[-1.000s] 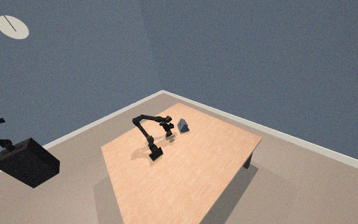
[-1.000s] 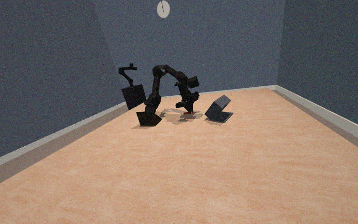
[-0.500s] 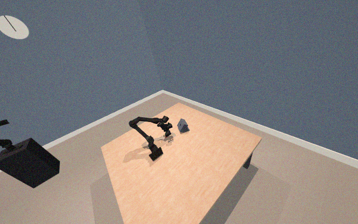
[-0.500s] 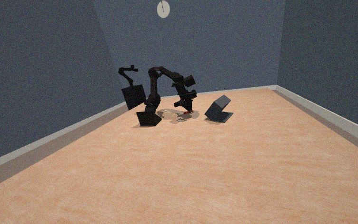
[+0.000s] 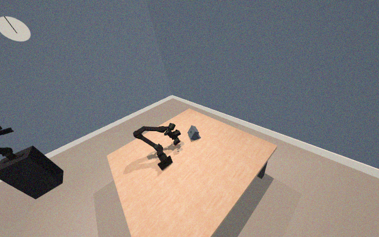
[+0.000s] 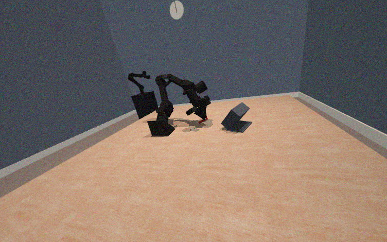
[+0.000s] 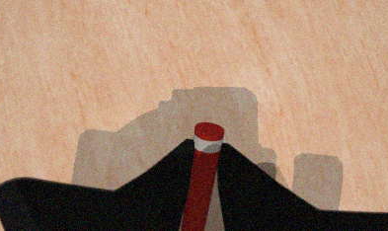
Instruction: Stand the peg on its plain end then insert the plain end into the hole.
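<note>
Gripper point(image 7: 207, 148) is pinching the red peg point(image 7: 201, 185) btwn its two black fingers. In wrist view the peg's long axis is running along the fingers, w/ the white-banded end point(image 7: 208, 143) sticking out past the tips. In exterior view the peg point(image 6: 202, 120) is hanging low, just over the wooden table point(image 6: 218, 186), near the grey sloped panel point(image 6: 236, 117). Arm's shadow is falling on the tabletop. Blue walls are surrounding the room; a round wall clock point(image 6: 176, 9) is hanging high.

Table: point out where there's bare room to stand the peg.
Bare wood runs along the table's near half, away from the base, and right of the panel. It is crowded between base and panel, where the gripper holds the peg.
</note>
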`<action>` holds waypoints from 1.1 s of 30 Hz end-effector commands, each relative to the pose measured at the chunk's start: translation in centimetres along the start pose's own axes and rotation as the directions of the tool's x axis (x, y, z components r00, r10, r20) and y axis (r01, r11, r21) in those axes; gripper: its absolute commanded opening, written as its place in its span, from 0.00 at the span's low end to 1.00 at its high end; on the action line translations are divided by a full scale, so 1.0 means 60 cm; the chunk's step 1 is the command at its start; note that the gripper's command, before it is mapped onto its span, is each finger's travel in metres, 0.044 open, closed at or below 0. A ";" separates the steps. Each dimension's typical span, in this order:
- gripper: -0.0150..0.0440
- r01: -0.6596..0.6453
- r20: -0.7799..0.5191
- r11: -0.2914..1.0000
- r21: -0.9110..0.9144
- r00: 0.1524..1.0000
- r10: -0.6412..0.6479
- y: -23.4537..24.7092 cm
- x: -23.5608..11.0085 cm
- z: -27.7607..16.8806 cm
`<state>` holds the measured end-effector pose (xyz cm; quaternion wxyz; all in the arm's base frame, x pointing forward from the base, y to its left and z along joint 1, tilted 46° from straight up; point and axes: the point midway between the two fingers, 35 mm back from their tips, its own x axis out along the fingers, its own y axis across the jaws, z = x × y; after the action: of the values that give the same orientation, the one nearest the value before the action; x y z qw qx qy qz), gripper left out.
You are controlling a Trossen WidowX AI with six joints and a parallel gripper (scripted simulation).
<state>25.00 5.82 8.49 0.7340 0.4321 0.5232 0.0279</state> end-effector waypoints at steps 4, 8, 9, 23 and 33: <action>0.34 0.002 0.067 1.000 0.004 0.998 -0.003 -0.002 -0.007 -0.004; 0.34 0.002 0.102 1.000 0.005 0.995 -0.003 -0.002 -0.010 -0.007; 0.34 0.002 0.111 1.000 0.005 0.994 -0.003 -0.002 -0.011 -0.007; 0.34 0.002 0.230 1.000 0.006 0.973 -0.003 -0.002 -0.024 -0.017; 0.34 0.002 0.314 1.000 0.006 0.950 -0.004 -0.002 -0.032 -0.025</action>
<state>23.14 5.76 9.73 0.8006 0.4318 0.4139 -0.0350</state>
